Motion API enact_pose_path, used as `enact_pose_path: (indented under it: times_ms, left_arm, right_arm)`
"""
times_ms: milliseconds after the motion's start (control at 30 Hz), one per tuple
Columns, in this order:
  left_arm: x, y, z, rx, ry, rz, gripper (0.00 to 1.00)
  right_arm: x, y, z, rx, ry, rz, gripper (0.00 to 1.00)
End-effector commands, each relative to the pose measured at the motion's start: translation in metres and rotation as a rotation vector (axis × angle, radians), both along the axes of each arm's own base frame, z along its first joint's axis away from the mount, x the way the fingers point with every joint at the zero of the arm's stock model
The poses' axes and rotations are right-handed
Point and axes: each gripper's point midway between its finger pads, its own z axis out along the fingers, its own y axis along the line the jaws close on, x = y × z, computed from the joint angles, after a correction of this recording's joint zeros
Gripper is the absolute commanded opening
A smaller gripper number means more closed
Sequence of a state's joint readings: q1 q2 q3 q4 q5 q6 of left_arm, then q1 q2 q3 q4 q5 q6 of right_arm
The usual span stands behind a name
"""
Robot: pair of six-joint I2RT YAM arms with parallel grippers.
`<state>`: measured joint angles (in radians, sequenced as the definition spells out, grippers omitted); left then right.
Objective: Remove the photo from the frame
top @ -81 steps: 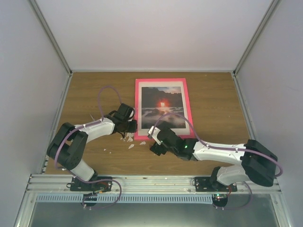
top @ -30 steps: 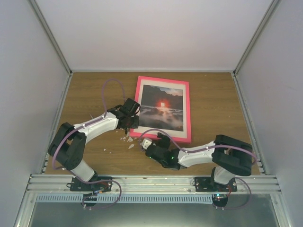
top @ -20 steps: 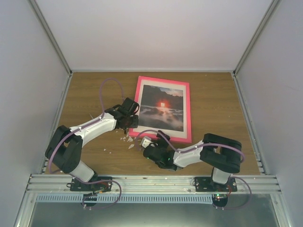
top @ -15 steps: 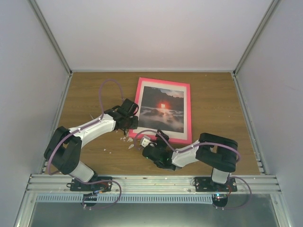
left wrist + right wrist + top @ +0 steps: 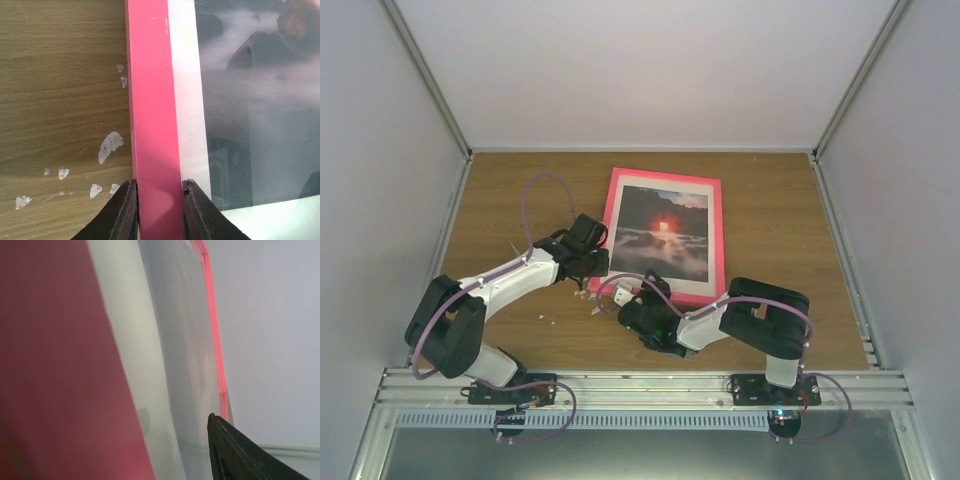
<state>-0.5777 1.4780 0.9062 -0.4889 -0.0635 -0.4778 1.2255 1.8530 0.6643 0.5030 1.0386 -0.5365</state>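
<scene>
Left arm: stretched low across the counter [image 5: 510,205] from its base towards the centre, with a purple cable [image 5: 542,195] looping above the wrist.
Left end effector [image 5: 594,262]: clamped on the left rail of the frame [image 5: 716,240] near its near corner. In the wrist view, one dark finger [image 5: 125,212] sits outside the rail and the other on the mat side.
Right arm: folded tightly, with the elbow out to the right and the forearm running back left along the frame's near edge.
Right end effector [image 5: 635,292]: at the middle of the frame's near edge. Only one dark finger [image 5: 240,455] shows, so I cannot tell whether it is parted or gripping.
Frame: thin, flat, bright pink rectangle with a smooth matte face, lying mid-counter and turned slightly askew.
Photo [image 5: 663,232]: inside the frame under a glossy surface. It shows a dark seascape with a red-orange glow, rocks and pale mist.
Mat [image 5: 187,100]: plain white border between rail and print.
Counter: brown wood-grain laminate.
Flecks [image 5: 110,146]: small irregular white chips scattered beside the frame's left rail.
Enclosure walls [image 5: 640,70]: flat, plain white panels.
</scene>
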Motion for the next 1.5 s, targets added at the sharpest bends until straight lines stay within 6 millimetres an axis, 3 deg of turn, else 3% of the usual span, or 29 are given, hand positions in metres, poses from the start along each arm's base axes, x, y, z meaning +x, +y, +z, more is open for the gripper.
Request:
enact_pose_path:
  times_ms: [0, 233, 333, 500, 667, 800, 967, 1167, 1467]
  left_arm:
    - [0.002, -0.008, 0.028, -0.131, -0.074, -0.010, 0.01]
    - [-0.005, -0.001, 0.036, -0.266, -0.054, 0.010, 0.08]
    - [-0.005, 0.004, 0.051, -0.344, -0.070, 0.018, 0.19]
    - [0.000, 0.024, 0.092, -0.440, -0.156, 0.049, 0.39]
    - [0.004, 0.047, 0.139, -0.466, -0.292, 0.088, 0.66]
    - [0.005, 0.061, 0.158, -0.448, -0.357, 0.119, 0.81]
    - [0.000, 0.072, 0.177, -0.482, -0.451, 0.153, 0.94]
    - [-0.010, 0.074, 0.193, -0.543, -0.535, 0.153, 0.99]
    - [-0.023, 0.072, 0.202, -0.622, -0.604, 0.132, 0.99]
  right_arm:
    - [0.011, 0.005, 0.030, 0.090, -0.074, -0.035, 0.46]
    - [0.012, 0.010, 0.057, 0.102, -0.120, -0.007, 0.22]
    - [0.012, 0.010, 0.069, 0.100, -0.146, 0.007, 0.16]
    - [0.011, 0.011, 0.090, 0.096, -0.182, 0.038, 0.08]
    - [0.009, 0.013, 0.117, 0.153, -0.211, 0.067, 0.01]
    - [0.006, 0.016, 0.143, 0.230, -0.231, 0.103, 0.01]
    - [0.000, 0.015, 0.194, 0.415, -0.271, 0.157, 0.00]
    - [-0.001, 0.005, 0.241, 0.708, -0.259, 0.202, 0.01]
    - [0.002, -0.035, 0.272, 1.130, -0.227, 0.208, 0.00]
